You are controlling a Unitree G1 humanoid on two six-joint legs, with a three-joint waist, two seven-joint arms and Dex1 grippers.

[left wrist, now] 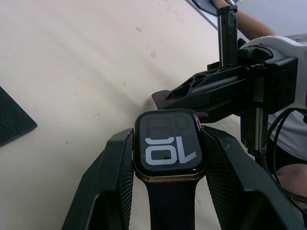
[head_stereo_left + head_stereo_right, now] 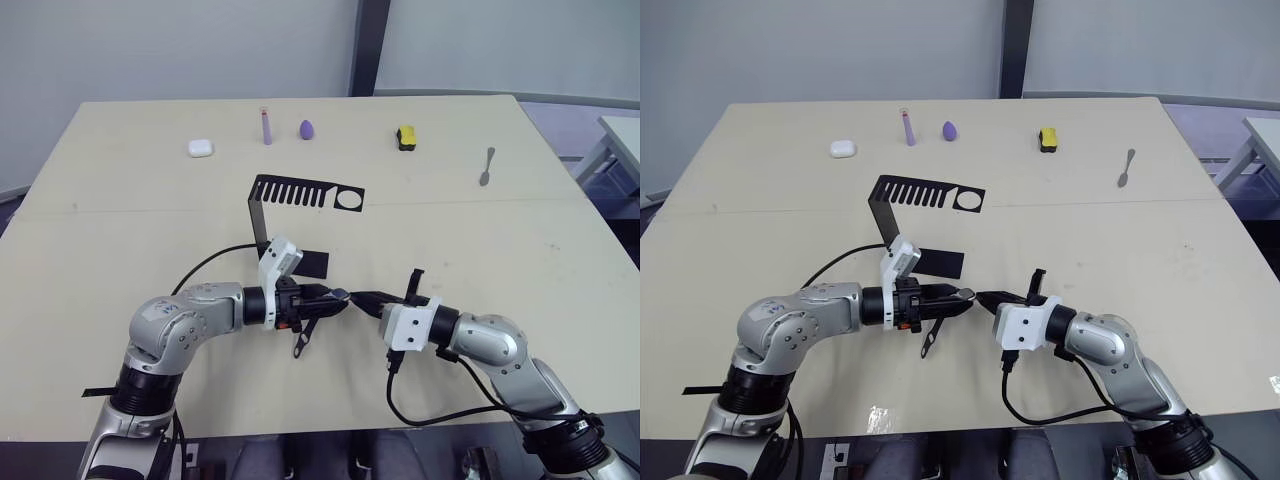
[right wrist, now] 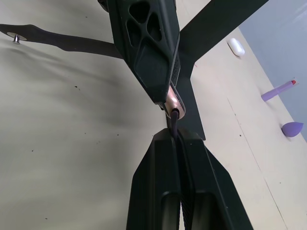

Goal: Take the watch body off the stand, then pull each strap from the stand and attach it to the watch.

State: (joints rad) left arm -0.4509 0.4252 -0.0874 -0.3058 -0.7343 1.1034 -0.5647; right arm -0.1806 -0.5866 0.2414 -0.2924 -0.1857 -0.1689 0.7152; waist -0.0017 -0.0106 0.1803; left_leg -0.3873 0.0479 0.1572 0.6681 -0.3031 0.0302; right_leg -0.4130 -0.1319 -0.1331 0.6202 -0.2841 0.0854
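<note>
left gripper [image 1: 165, 158] clamps watch body [image 1: 166, 152], digits visible | right gripper [image 3: 178, 139] pinches strap [image 3: 175, 119] edge-on

Even, bright overhead light falls on the pale beige wooden table [image 2: 520, 250], shadows soft and short. A glare patch gleams near its front edge. Wrist views blur close up.

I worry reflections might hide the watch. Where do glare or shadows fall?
Right eye view: a bright glare patch on the table near its front edge. Left wrist view: the screen of the watch body, in the left hand, reads without glare; a soft shadow lies under the right hand gripping a strap.
</note>
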